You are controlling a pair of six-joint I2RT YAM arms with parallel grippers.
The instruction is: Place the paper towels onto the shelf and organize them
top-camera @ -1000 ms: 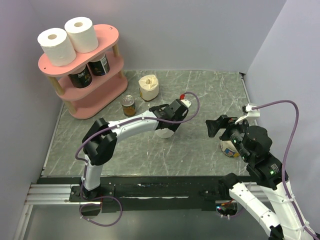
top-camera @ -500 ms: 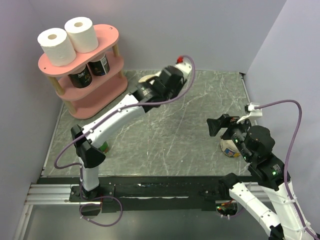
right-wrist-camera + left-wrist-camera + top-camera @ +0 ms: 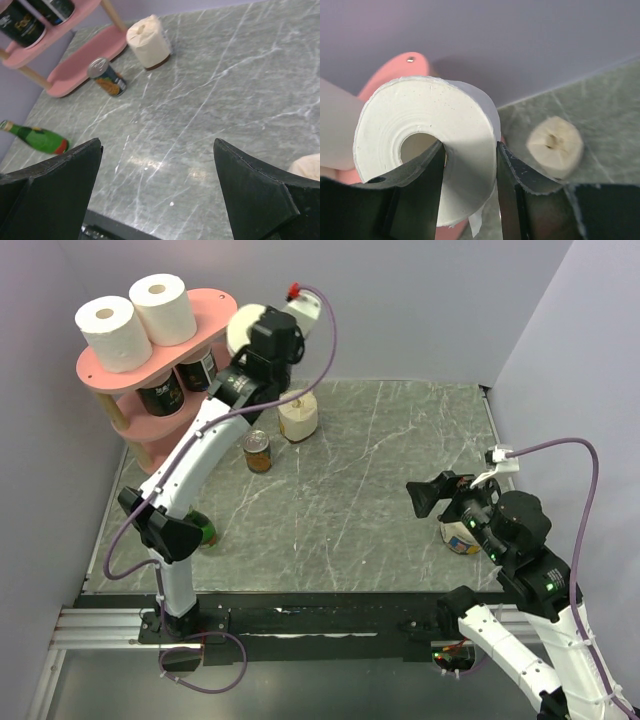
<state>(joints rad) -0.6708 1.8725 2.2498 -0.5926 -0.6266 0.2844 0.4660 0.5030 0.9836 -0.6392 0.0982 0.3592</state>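
The pink shelf [image 3: 228, 308] stands at the back left, with two paper towel rolls [image 3: 112, 332] [image 3: 163, 308] on its top board. My left gripper [image 3: 255, 340] is shut on a third roll [image 3: 240, 330], one finger in its core and one outside, and holds it in the air at the right end of the top board. In the left wrist view, that roll [image 3: 425, 145] sits between the fingers [image 3: 470, 146], with the shelf [image 3: 400, 67] behind. A fourth roll [image 3: 298, 415] stands on the table. A white container with a coloured label is under my right arm. My right gripper [image 3: 430, 495] is open and empty above the table.
Dark cans [image 3: 160, 392] [image 3: 200, 368] fill the middle tier. A small can [image 3: 258, 451] stands in front of the shelf. A green bottle [image 3: 205, 532] lies at the near left. Walls close in at the back, left and right.
My left arm has lifted the roll from the middle of the table and swung it up and back-left to the shelf's top board. The right arm has barely moved.
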